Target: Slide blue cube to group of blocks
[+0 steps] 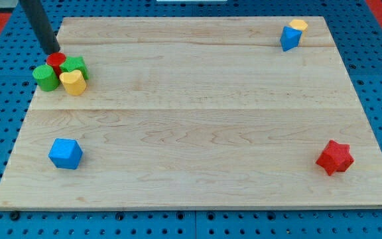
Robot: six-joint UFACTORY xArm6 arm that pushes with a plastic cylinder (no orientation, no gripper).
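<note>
In plain view just in front of my tip [52,52]: red block [56,62].

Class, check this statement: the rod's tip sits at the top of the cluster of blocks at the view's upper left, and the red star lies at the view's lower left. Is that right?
One detail is wrong. The camera view shows the red star at the view's lower right, not the lower left; the block at the lower left is blue. The rest stands: my tip sits at the top of the cluster, by the red block.
</note>
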